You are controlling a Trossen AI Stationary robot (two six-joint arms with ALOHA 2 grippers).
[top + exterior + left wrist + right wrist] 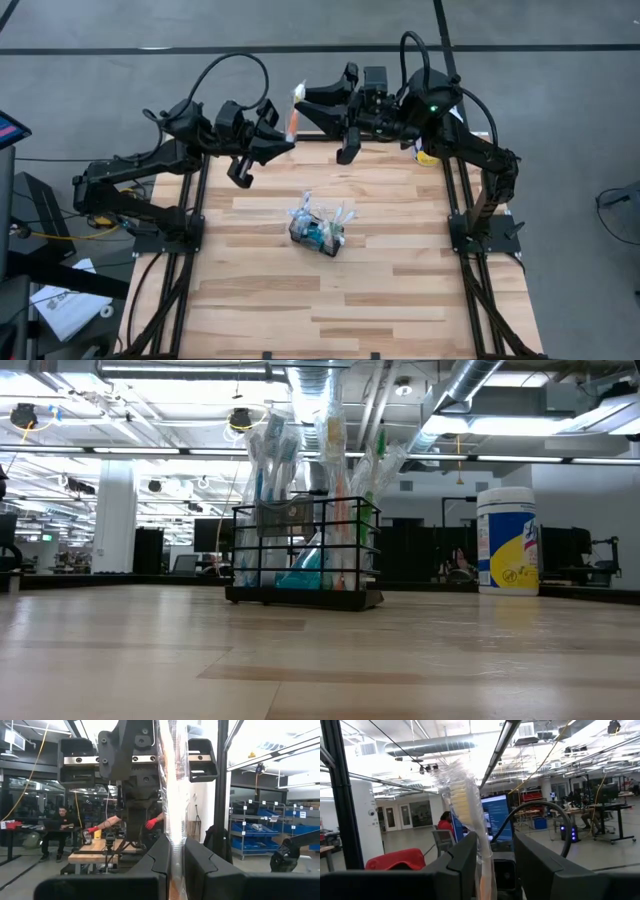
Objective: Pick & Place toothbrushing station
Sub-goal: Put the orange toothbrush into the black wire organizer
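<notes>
The toothbrushing station (318, 232), a black wire caddy (300, 555) holding several wrapped toothbrushes, stands on its base at the table's middle. Above the far edge, my left gripper (280, 143) is shut on a toothbrush (293, 118) with an orange handle in a clear wrapper. My right gripper (306, 104) is open, its fingers (465, 857) on either side of that toothbrush just below the bristle head (461, 802). In the left wrist view, the right gripper's two fingers (202, 760) flank the wrapper's upper part. My left gripper pinches the wrapped toothbrush's lower handle (176, 837) between its two fingers (160, 855). The toothbrush stands about upright above the fingers, head up, clear of the table. My right gripper: the wrapper (482, 865) lies close against one finger; I cannot tell whether they touch.
A white tub with a yellow and blue label (507, 540) stands at the table's far right, partly under the right arm (427, 152). Bare wooden tabletop (330, 310) lies all around the caddy. Black frame rails (190, 250) run along both sides.
</notes>
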